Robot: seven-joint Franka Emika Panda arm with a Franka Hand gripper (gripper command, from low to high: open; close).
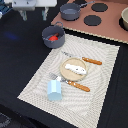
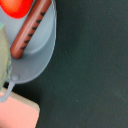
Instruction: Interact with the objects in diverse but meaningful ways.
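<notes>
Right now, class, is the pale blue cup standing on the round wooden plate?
No. The pale blue cup lies on the placemat, apart from the wooden plate.

A grey pot (image 1: 53,35) holds the small red tomato (image 2: 16,7) and brown sausage stick (image 2: 30,29); the pale blue cup (image 1: 55,90) lies near the mat's near edge.

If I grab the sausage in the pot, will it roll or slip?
The sausage looks smooth and round, so it may slip. It leans on the pot's curved wall beside the tomato, so it would probably roll or slide downward if nudged.
</notes>
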